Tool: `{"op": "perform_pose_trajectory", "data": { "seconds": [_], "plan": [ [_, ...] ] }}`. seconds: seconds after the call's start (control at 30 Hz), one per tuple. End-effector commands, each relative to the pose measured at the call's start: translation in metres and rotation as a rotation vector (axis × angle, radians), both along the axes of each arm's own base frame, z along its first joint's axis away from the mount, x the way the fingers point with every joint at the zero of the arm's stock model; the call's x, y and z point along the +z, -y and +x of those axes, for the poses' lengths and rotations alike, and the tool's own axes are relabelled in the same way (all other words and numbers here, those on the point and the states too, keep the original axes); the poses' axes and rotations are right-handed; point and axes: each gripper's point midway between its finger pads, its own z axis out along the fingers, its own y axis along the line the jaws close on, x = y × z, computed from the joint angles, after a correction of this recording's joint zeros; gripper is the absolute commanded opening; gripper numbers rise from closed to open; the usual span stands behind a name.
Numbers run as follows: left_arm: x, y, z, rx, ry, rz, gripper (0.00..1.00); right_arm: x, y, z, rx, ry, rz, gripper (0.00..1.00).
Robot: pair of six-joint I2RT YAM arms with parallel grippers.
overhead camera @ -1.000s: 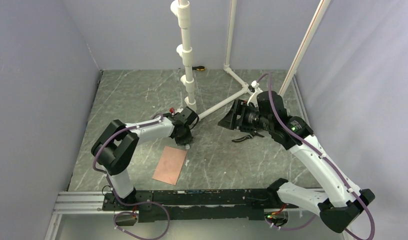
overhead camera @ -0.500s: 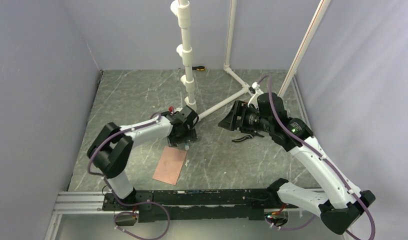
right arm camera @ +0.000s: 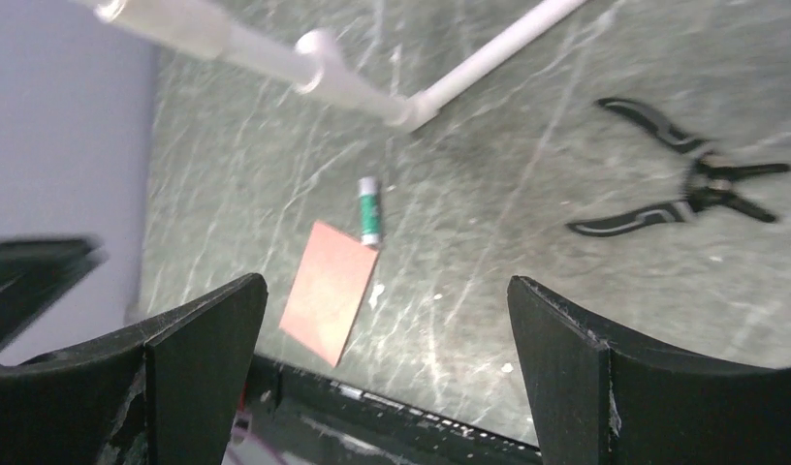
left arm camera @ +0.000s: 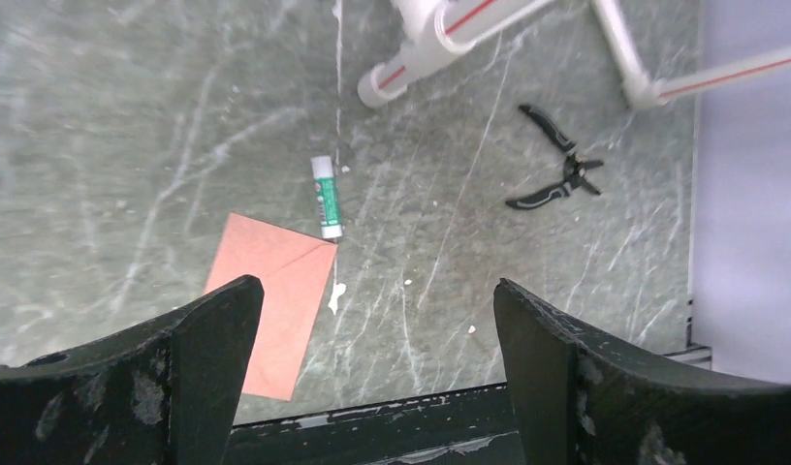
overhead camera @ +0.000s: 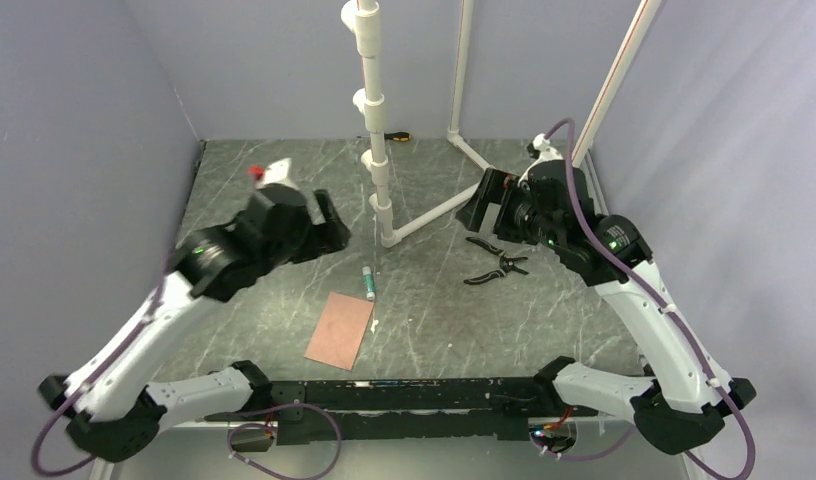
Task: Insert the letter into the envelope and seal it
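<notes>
A second before, the left gripper (left arm camera: 372, 287) was low down on the table (overhead camera: 439, 325), right by the far corner of the envelope (overhead camera: 340, 330). Then it let go and the whole left arm swung up and back to the left side. Where it had been, a little green and white glue stick (overhead camera: 368, 283) lay on its side, just beside that far corner of the envelope. In the left wrist view its two fingers were spread wide apart with nothing between them. The right gripper (right arm camera: 387, 283) had also gone up and back a bit, near the white pipes (overhead camera: 374, 100). Its fingers were spread wide too, and they held nothing. The envelope had not moved at all. It lay flat on the table near the front, between the two arms, and no hand was touching it. Its pointed flap looked folded down and shut, because the left wrist view showed only slanted fold lines on a flat pink shape. The letter could not be seen anywhere, so it was most likely inside the envelope already. The black pliers (overhead camera: 496, 265) lay off to the right, well apart from the envelope. With the glue put down and both arms pulled away, the job looked finished or very close to it.
</notes>
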Motion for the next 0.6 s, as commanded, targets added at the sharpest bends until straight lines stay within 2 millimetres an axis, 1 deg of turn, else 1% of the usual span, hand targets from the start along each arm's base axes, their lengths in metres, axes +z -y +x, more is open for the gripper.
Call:
{"op": "perform_pose_trajectory", "data": {
  "seconds": [0.0, 0.13, 0.2, 0.27, 0.3, 0.37, 0.47, 0.57],
  "plan": [
    [0.049, -0.078, -0.043, 0.101, 0.090, 0.098, 0.93, 0.010, 0.060, 0.003, -0.243, 0.012, -0.185, 1.00],
    [0.107, -0.130, -0.079, 0.083, 0.260, 0.122, 0.93, 0.031, 0.089, -0.010, -0.327, 0.076, -0.206, 1.00],
    [0.126, -0.155, -0.098, 0.090, 0.311, 0.141, 0.93, 0.041, 0.101, -0.016, -0.357, 0.107, -0.212, 1.00],
    [0.138, -0.179, -0.117, 0.109, 0.338, 0.146, 0.93, 0.053, 0.109, -0.023, -0.371, 0.135, -0.209, 1.00],
    [0.142, -0.187, -0.123, 0.126, 0.348, 0.141, 0.93, 0.061, 0.113, -0.026, -0.379, 0.153, -0.203, 1.00],
    [0.149, -0.199, -0.132, 0.142, 0.372, 0.132, 0.93, 0.079, 0.119, -0.032, -0.384, 0.196, -0.186, 1.00],
    [0.157, -0.207, -0.140, 0.149, 0.401, 0.116, 0.93, 0.108, 0.129, -0.040, -0.397, 0.272, -0.155, 1.00],
    [0.163, -0.213, -0.144, 0.158, 0.426, 0.099, 0.93, 0.126, 0.136, -0.047, -0.407, 0.325, -0.137, 1.00]
  ]
}}
